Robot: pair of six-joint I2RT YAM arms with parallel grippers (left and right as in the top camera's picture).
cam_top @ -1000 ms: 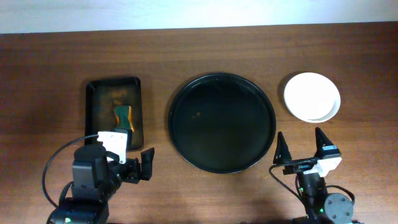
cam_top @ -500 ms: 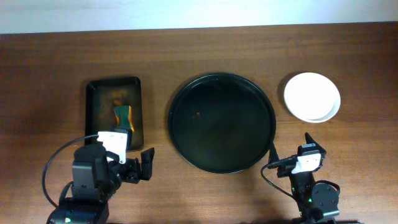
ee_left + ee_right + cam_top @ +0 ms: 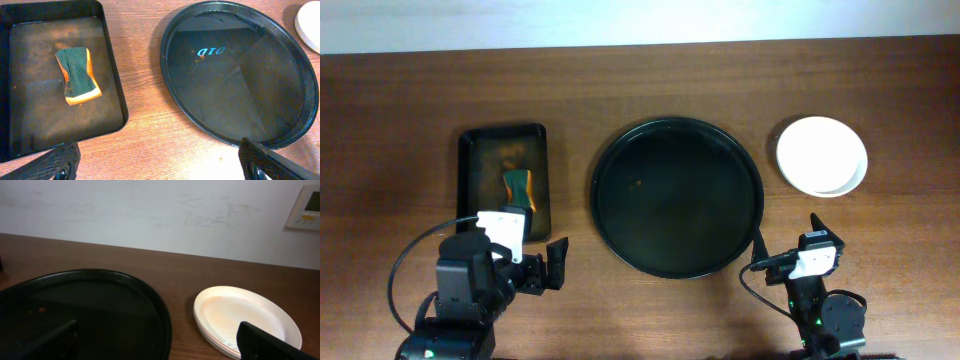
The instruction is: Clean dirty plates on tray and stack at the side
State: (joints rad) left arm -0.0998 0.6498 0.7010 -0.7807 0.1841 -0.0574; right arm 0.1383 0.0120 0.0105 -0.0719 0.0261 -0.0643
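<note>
The large round black tray (image 3: 677, 196) sits mid-table with nothing on it but small orange specks; it also shows in the left wrist view (image 3: 235, 75) and the right wrist view (image 3: 95, 315). The white plates (image 3: 822, 156) lie stacked to the tray's right, also in the right wrist view (image 3: 245, 317), with a faint orange tint on the top one. My left gripper (image 3: 542, 270) is open and empty near the front edge, its fingertips at the bottom of the left wrist view (image 3: 160, 162). My right gripper (image 3: 788, 245) is open and empty, below the stack.
A small rectangular dark tray (image 3: 502, 180) at the left holds a green and orange sponge (image 3: 519, 187), also in the left wrist view (image 3: 77, 75). A white wall (image 3: 150, 210) runs behind the table.
The right gripper drew back towards the front edge and turned between one second and half a second ago. It has held still since. The left arm is starting to move.
</note>
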